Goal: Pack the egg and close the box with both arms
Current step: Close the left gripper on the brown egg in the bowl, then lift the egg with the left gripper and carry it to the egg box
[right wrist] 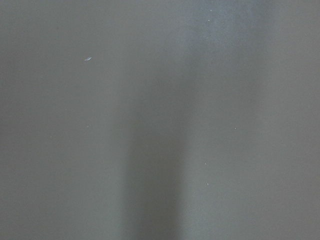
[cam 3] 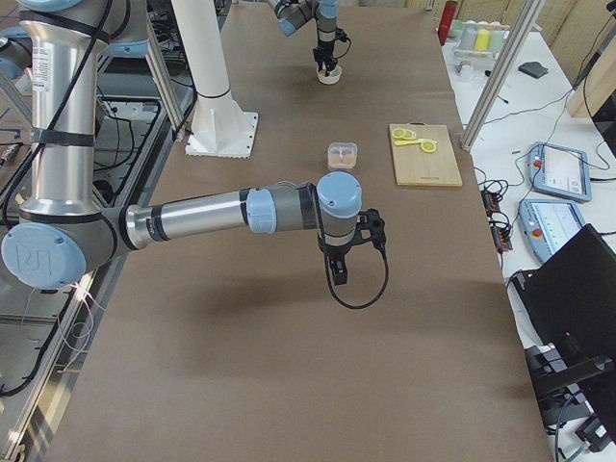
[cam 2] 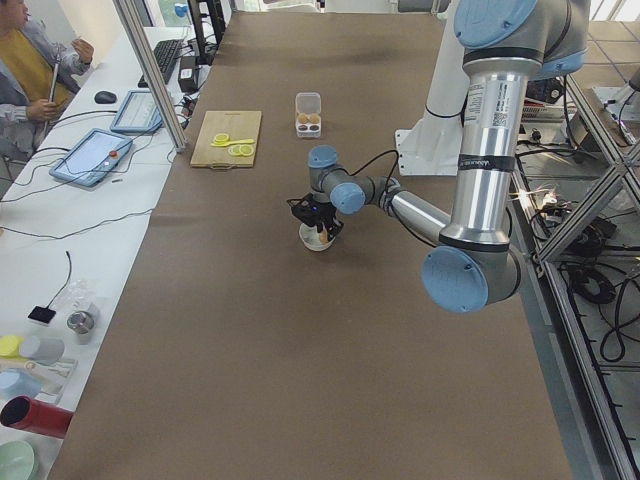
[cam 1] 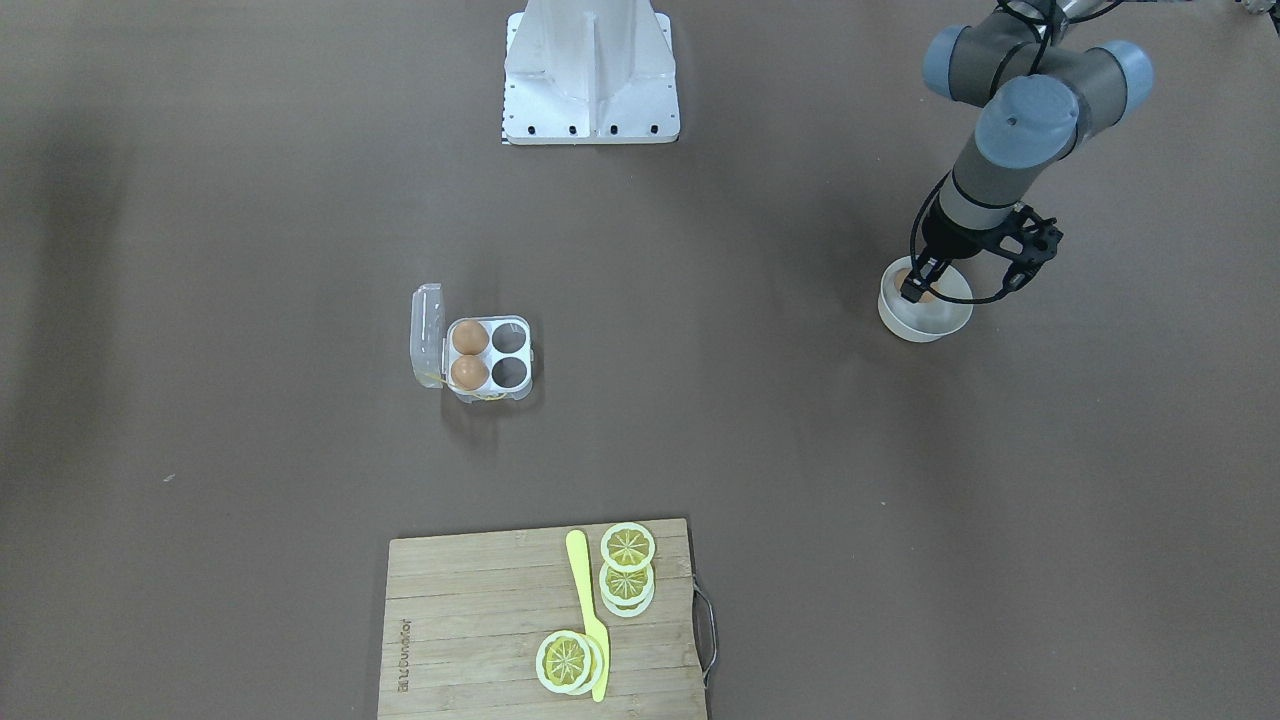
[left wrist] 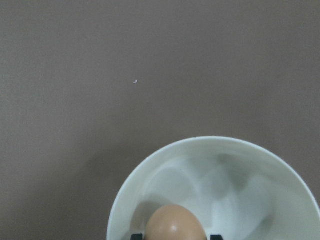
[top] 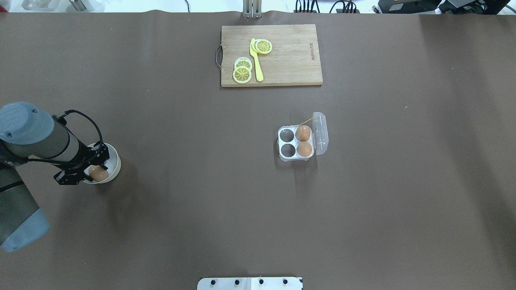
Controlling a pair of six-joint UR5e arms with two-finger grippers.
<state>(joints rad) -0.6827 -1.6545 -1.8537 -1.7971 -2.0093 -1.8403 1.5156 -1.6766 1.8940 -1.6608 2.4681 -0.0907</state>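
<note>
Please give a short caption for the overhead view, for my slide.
Left gripper in the bowl at an egg; open box holds two eggs.

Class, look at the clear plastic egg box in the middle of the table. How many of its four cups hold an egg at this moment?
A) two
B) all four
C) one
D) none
A: in the box, one egg and a second egg sit in the two cups beside the open lid, while the other two cups are empty.
</note>
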